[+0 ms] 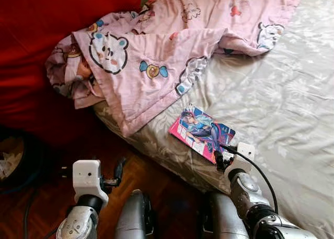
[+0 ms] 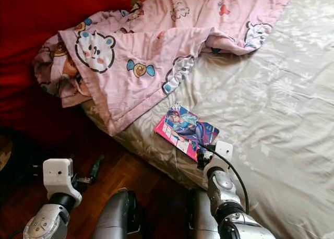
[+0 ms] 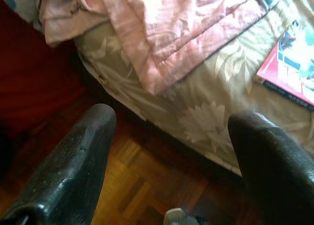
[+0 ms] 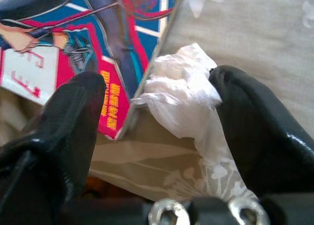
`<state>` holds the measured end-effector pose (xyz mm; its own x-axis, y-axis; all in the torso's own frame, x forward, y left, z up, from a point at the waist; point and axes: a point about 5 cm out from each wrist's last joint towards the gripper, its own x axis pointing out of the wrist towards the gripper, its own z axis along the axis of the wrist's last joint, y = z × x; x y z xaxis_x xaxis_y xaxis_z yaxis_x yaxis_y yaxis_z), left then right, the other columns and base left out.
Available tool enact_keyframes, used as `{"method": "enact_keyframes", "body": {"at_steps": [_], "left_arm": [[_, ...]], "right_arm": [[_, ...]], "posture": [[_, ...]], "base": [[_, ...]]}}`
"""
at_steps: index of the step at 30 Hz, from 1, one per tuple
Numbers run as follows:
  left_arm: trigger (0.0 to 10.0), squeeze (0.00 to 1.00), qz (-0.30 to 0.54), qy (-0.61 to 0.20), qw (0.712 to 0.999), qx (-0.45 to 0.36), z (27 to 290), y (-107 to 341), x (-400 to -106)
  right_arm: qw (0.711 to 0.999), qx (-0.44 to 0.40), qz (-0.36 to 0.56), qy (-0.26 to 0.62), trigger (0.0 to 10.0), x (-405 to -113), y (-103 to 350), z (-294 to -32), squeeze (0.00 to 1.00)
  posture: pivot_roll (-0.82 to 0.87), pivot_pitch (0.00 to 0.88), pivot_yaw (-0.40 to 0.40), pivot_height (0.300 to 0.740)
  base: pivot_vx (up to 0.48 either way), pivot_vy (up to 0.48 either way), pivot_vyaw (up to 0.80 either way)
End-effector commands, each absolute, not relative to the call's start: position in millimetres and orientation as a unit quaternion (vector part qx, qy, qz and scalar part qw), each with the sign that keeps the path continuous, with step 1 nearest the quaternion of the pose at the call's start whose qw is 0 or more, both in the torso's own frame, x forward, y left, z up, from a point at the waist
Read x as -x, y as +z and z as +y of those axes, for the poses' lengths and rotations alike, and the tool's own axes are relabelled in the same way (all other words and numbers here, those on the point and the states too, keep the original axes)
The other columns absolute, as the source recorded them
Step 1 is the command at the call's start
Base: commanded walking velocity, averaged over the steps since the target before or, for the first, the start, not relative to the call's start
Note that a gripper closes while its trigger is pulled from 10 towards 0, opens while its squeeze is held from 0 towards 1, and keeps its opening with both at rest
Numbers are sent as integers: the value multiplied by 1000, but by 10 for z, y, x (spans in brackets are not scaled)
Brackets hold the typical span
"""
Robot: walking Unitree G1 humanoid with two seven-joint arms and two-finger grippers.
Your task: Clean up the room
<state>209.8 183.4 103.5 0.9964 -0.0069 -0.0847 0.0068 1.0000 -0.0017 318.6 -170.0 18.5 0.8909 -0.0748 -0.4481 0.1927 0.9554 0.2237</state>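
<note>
Right hand [image 1: 225, 156] sits at the bed [image 1: 292, 103] edge, lower centre-right of the head views, tips at the near corner of the comic book [image 1: 202, 132]. From the head cam the fingertips are tiny & dark, can't tell there what's betw. them. Right wrist cam fills that in: a crumpled white tissue [image 4: 181, 95] lies betw. the two black fingers [image 4: 255, 122], touching the one on the bed side, hand spread & released, not clamped; the tissue rests on the sheet just beside the book's edge, book cover up, pink/blue. Left hand [image 1: 119, 171] hangs lower left over the wood floor [image 1: 151, 176], well apart from the bed. Left wrist cam shows its fingers [image 3: 73, 161] wide apart, nothing betw. them, w/ parquet below & bed corner beyond. Pink cartoon blanket [image 1: 156, 56] rumpled across upper left of the bed, one corner draping off the edge toward the red wall [image 1: 47, 20].
</note>
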Motion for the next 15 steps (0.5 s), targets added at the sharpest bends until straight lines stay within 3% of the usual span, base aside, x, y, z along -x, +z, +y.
{"method": "enact_keyframes", "body": {"at_steps": [1, 9, 11, 12, 13, 15], "left_arm": [[10000, 0, 49, -3, 999, -7, 1857, 1043, -2035], [10000, 0, 56, -3, 998, -15, 1869, 1056, -1981], [10000, 0, 57, -3, 998, -15, 1872, 1056, -1971], [10000, 0, 57, -3, 998, -15, 1873, 1057, -1969], [10000, 0, 58, -2, 998, -17, 1880, 1061, -1960], [10000, 0, 60, 2, 998, -21, 1896, 1060, -1948]], "right_arm": [[955, -139, 246, -92, 10000, -3064, 52, -1750, 0], [952, -145, 250, -98, 10000, -3035, 21, -1746, 0], [952, -150, 249, -97, 1098, -3037, 22, -1733, 0], [952, -150, 248, -97, 1098, -3038, 23, -1730, 0], [952, -153, 247, -95, 0, -3044, 28, -1715, 0], [952, -153, 247, -93, 0, -3048, 30, -1697, 0]], "posture": [[115, 385, 81, 649], [131, 398, 95, 649], [133, 398, 97, 649], [133, 398, 97, 649], [138, 401, 99, 649], [139, 400, 102, 649]], "base": [[0, 0, 0], [0, 0, 0], [0, 0, 0], [0, 0, 0], [0, 0, 0], [0, 0, 0]]}}
